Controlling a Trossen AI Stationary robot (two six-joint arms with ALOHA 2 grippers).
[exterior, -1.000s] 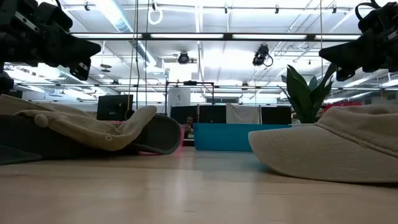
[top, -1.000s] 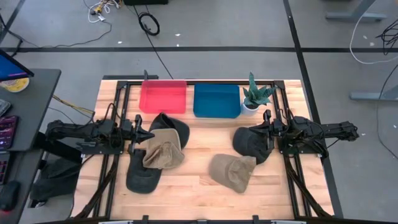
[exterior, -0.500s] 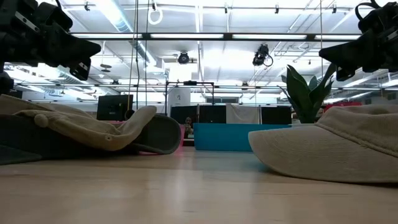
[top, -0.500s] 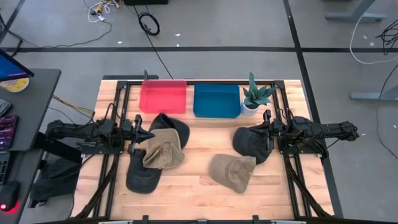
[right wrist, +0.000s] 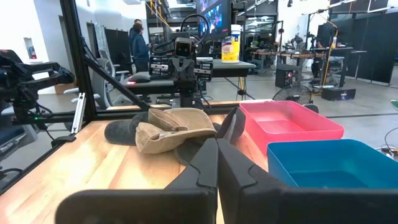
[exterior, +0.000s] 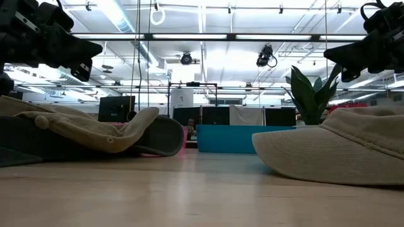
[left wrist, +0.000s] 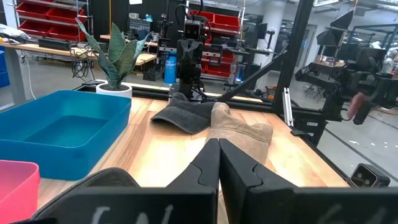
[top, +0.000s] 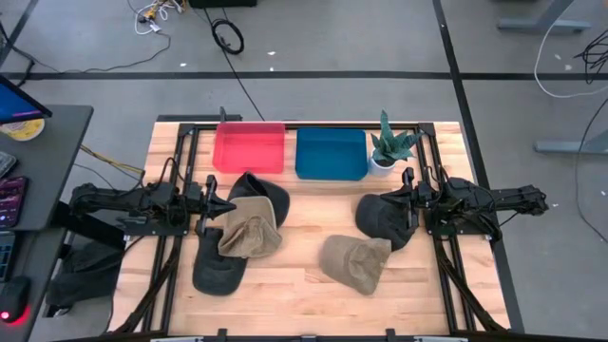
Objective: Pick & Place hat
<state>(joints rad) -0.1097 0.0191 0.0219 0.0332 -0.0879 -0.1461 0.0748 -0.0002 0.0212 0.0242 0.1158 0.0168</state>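
Right now both tools sit pressed together: our left tool [top: 231, 203] beside the tan cloth cap [top: 250, 230] piled on dark caps, our right tool [top: 365, 201] over the dark grey cap [top: 385, 218]. We should spread the fingers first, then pinch one brim only.

Bright, even light comes from ceiling lamps [exterior: 189, 36], which glare strongly in the low view. On the table [top: 294, 285] shadows are soft. The near wood is blurred there.

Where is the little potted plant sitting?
From above, the potted plant stands at the table's far edge, right of the blue bin and just behind the right hand.
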